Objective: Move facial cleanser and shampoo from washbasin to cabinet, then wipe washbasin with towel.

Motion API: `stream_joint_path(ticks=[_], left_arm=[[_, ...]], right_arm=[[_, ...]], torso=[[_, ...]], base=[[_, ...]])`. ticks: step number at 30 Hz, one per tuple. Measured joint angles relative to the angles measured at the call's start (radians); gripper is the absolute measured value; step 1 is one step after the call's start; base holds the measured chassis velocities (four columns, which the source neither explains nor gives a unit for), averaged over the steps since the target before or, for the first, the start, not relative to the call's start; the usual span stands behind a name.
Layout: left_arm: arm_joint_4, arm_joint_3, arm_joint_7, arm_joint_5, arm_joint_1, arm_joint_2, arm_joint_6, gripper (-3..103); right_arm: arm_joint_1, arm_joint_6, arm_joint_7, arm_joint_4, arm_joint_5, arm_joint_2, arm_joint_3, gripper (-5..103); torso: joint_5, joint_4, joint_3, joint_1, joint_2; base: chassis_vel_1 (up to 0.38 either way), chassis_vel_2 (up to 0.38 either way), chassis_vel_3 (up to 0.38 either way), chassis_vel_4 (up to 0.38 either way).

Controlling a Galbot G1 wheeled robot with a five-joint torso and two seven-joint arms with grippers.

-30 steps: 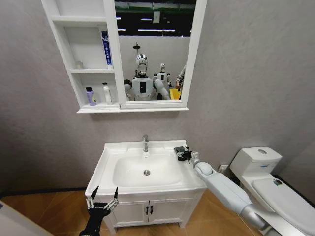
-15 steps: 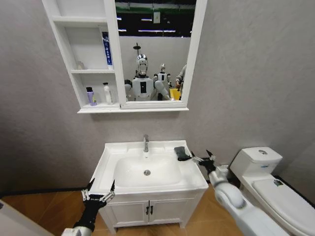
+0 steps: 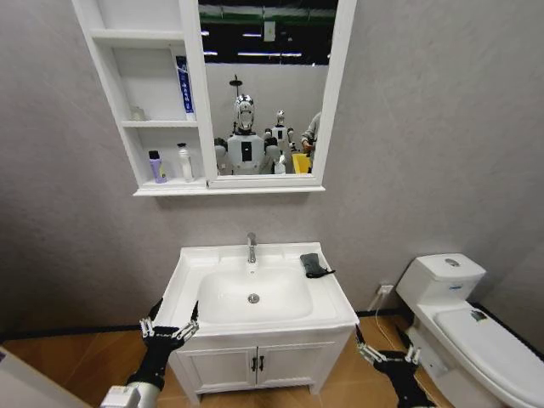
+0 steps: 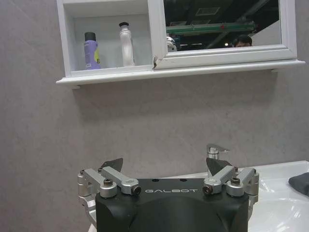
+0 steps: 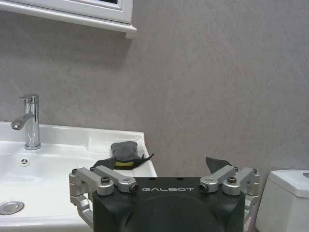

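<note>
Your right hand (image 3: 386, 351) has pulled back since a second ago: it was reaching over the washbasin's right rim at the towel, and now it hangs low at 5 o'clock of the head view, below and off the basin's front right corner, fingers spread wide and holding nothing. The left hand (image 3: 168, 327) has barely shifted and sits at 7 o'clock, just off the front left corner of the washbasin (image 3: 191, 270), also spread open and empty.

Working left to right, the cabinet (image 3: 129, 122) hangs at 11 o'clock. On its lowest shelf a purple bottle (image 3: 156, 167) with a dark cap stands upright, and a white bottle (image 3: 184, 161) stands upright just beside it, toward the mirror (image 3: 268, 85). Both show again in the left wrist view, side by side on that shelf.

Below, the chrome tap (image 3: 252, 247) stands at the back centre of the basin. The towel (image 3: 314, 264) lies on the back right corner of the rim, at 2 o'clock from the drain (image 3: 253, 298), well apart from both hands. In the right wrist view you see it bunched dark grey, with a bit of yellow under its front edge.

A white toilet (image 3: 450, 293) stands at 4 o'clock.
</note>
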Motion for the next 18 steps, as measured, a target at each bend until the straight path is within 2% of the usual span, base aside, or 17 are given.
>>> stream_joint_path(ticks=[5, 13, 16, 18], left_arm=[[-0.009, 0.011, 0.0, 0.012, 0.005, 0.005, 0.002, 94], [-0.009, 0.03, -0.005, 0.033, 0.011, 0.007, 0.001, 94], [-0.009, 0.032, -0.012, 0.036, 0.013, -0.003, 0.001, 94], [-0.011, 0.041, -0.013, 0.046, 0.02, -0.008, 0.0, 94]], right_arm=[[-0.012, -0.001, 0.0, 0.033, -0.019, 0.017, -0.008, 100], [-0.004, -0.02, -0.003, 0.053, -0.019, 0.002, 0.013, 100], [0.008, -0.036, 0.005, 0.061, -0.007, -0.003, 0.011, 100], [0.036, -0.019, 0.005, 0.06, 0.021, -0.006, 0.004, 100]], torso=[[0.0, 0.0001, 0.0, 0.0, 0.0], [0.0001, 0.0001, 0.0, 0.0, 0.0], [0.0, 0.0, 0.0, 0.0, 0.0], [0.0001, 0.0001, 0.0, 0.0, 0.0]], base=[[0.0, 0.0, 0.0, 0.0], [0.0, 0.0, 0.0, 0.0], [0.0, 0.0, 0.0, 0.0], [0.0, 0.0, 0.0, 0.0]])
